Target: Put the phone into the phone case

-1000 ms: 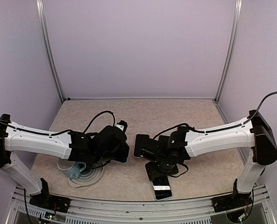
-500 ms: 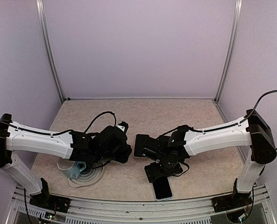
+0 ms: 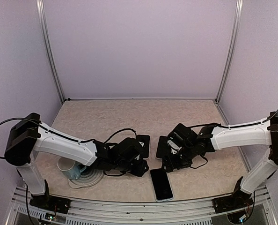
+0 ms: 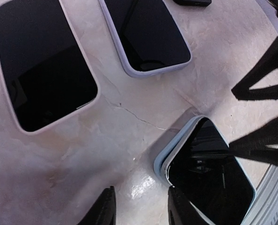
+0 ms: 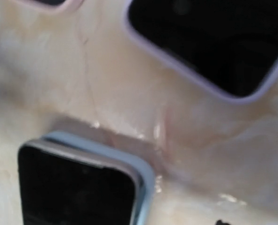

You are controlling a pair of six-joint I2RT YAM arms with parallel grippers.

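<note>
Phone (image 3: 161, 184) lies face up on the table (image 3: 106, 117) at its near edge, between the two arms. It is just in front of the left gripper (image 4: 141, 208) and the right gripper (image 3: 171, 161).

1. Left gripper: released. Its fingers (image 4: 106, 208) stand apart with bare table between them. The phone lies just to the right of them, not within the gap.
2. Right gripper: released. The top view hides its fingertips and its own camera shows almost nothing of them.
3. Phone case (image 5: 146, 185): light blue, and it holds the phone. At the corner nearest the wrist cameras, a paler edge shows inside the blue rim as a separate layer.
4. Lavender-rimmed slab (image 4: 148, 33) and pale pink-rimmed slab (image 4: 45, 65): these lie side by side beyond the phone, apart from it. Whether their dark faces are screens or bare interiors cannot be told.
5. Cup (image 3: 73, 171): light blue, standing on a white round mat (image 3: 90, 179) beside the left arm. Its contents are hidden.

The top view shows the arms, cup and mat. The left wrist view alone shows the rim colours sharply. The right wrist view is blurred.
</note>
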